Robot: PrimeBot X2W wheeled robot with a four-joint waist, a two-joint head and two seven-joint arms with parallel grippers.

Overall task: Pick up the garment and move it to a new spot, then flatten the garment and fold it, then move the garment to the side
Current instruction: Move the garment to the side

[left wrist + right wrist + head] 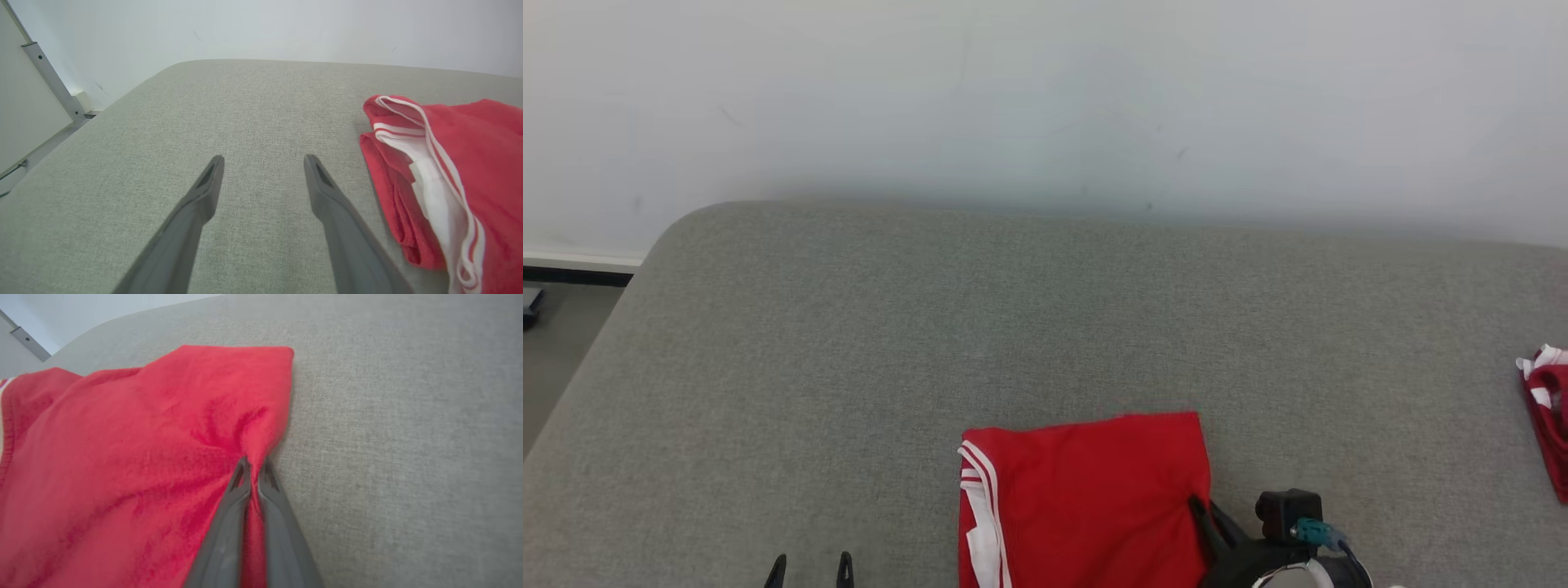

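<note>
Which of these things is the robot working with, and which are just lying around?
In the job:
- the folded red garment with white stripes
- the dark right fingers, shut on its edge
- the open left fingers, beside it

Lying about:
- the bunched red-and-white cloth at the right
- the small dark object on the floor, left

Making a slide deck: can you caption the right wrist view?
Right gripper shut on the edge of the red garment, on a grey upholstered surface.

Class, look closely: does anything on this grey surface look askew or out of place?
Little. The folded red garment lies neat, puckered only where the right gripper pinches its edge. A crumpled red-and-white cloth sits far right.
</note>
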